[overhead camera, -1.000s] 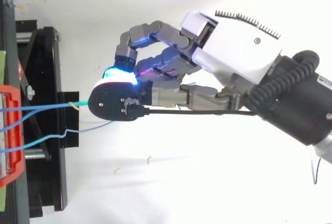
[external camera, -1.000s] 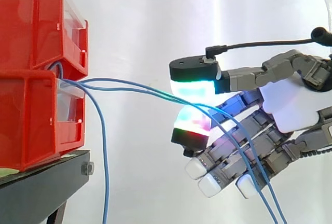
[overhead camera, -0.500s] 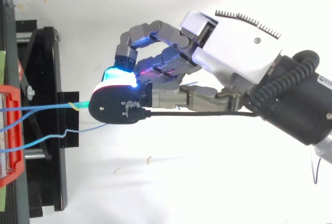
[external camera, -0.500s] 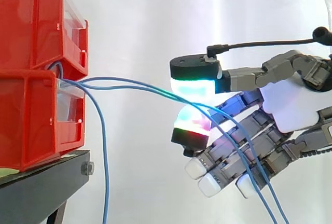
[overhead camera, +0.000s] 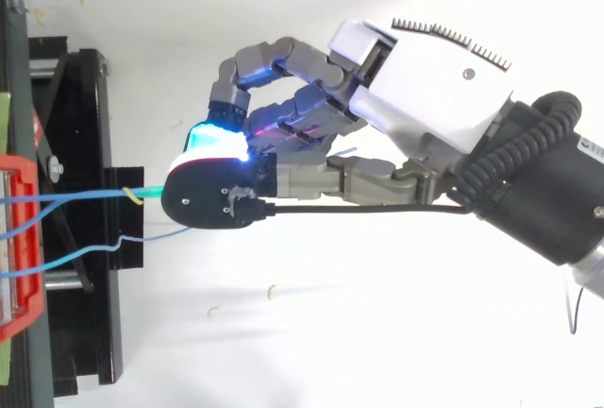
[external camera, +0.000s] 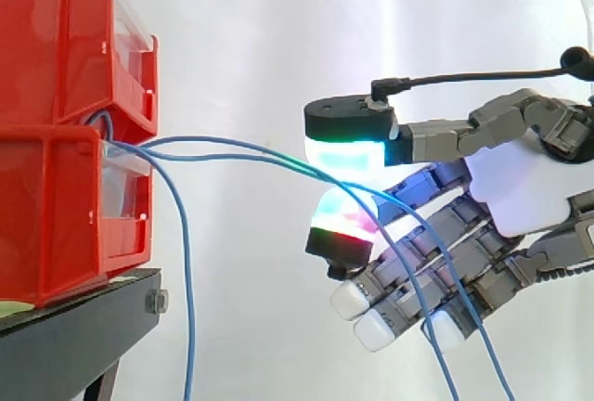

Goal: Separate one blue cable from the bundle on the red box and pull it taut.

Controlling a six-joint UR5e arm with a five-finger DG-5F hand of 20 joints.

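Blue cable (external camera: pixel 292 163) tails, draping in front of the curled fingers, are hanging slightly further left than a moment ago. The hand (external camera: pixel 520 187) is pinching the cable between glowing pads; it is stretching roughly level, leftward into the red box (external camera: pixel 56 206).

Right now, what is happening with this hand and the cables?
The hand is at a bundle of blue cables that comes out of the red bins. Two cables arc to the hand and drop past it; a third cable hangs beside the bins. All sag, so none is taut yet. Whether it grips one, I cannot tell.
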